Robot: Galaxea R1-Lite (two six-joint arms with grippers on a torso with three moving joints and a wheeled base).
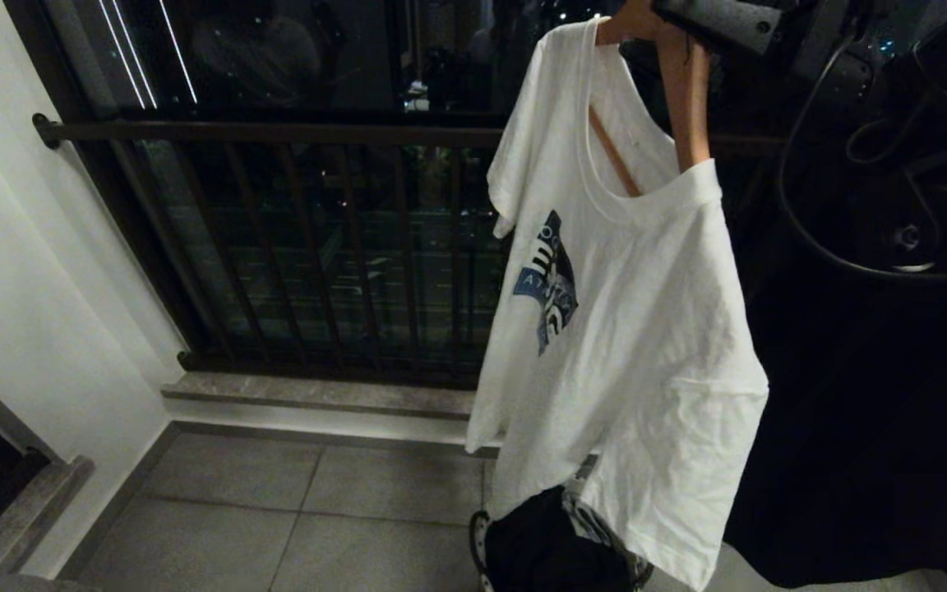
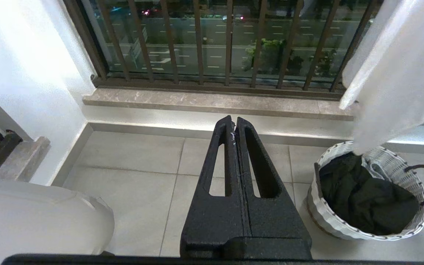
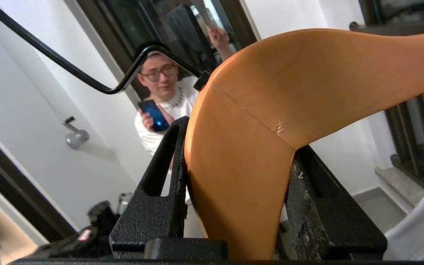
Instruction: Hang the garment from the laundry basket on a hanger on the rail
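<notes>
Head view: railing (image 1: 276, 131) of dark vertical bars runs across the window, one horizontal top bar, stone sill (image 1: 317, 393) below, grey tiled floor (image 1: 276, 510) in front. One white T-shirt (image 1: 646, 329) with a blue chest print hangs on one wooden hanger (image 1: 685, 99), long axis near vertical, hem pointing at the floor, neckline up toward the right gripper (image 1: 687, 20) at the frame's top edge. The shirt hangs between camera and railing, covering the bars' right part. Its hem drapes over the laundry basket (image 1: 480, 534), only partly seen at the bottom edge, dark cloth inside.

Left wrist view: left gripper (image 2: 234, 123) hangs above the tiles, its two fingers pressed together, nothing between them. One laundry basket (image 2: 392, 162) stands on the floor near the sill, two dark loop handles, dark garment (image 2: 363, 198) heaped inside. White shirt fabric (image 2: 392, 73) dips to the basket's rim.

Right wrist view: right gripper (image 3: 234, 176) clamps the hanger (image 3: 271, 110) at its bend, jaws part-way apart with the wood filling the gap. Black metal hook (image 3: 123, 81) curves off beyond. One person (image 3: 168, 106) stands behind with a blue phone (image 3: 154, 115). Shirt edge (image 3: 421, 228) shows at one corner.
</notes>
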